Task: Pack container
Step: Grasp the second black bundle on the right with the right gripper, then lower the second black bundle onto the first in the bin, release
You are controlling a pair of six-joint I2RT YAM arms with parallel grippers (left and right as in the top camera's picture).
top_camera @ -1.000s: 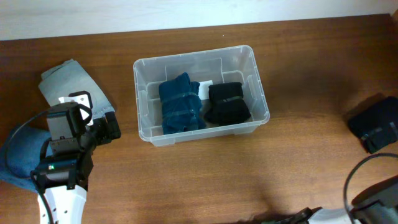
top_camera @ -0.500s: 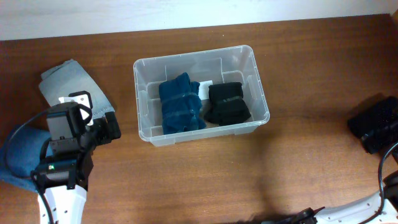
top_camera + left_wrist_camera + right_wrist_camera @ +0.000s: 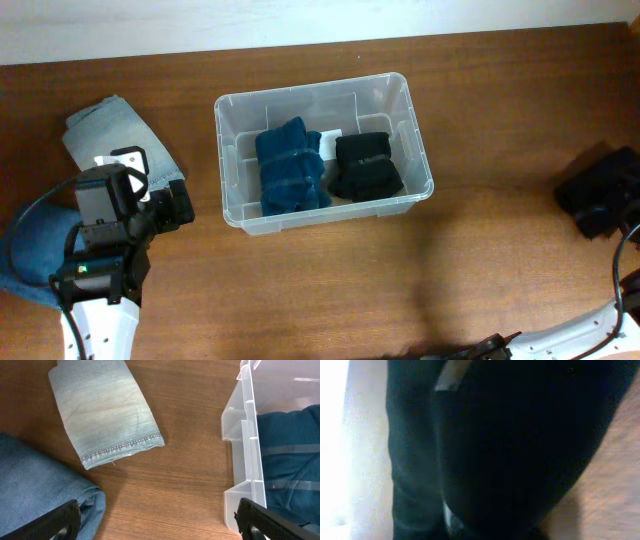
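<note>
Now | left gripper (image 3: 160, 527) wide open, empty; container (image 3: 245, 435) just beside its right finger | right gripper (image 3: 598, 192): state unclear

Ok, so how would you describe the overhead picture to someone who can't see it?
A clear container sits on a wooden table, holding a folded blue cloth and a folded black cloth side by side. At the left, a robot arm stands beside pale denim and darker denim; a black bundle lies at the right edge.

The container (image 3: 222, 160) is clear, the striped cloth (image 3: 292, 165) teal, the other cloth (image 3: 366, 165) black, the denim (image 3: 110, 130) pale blue.
</note>
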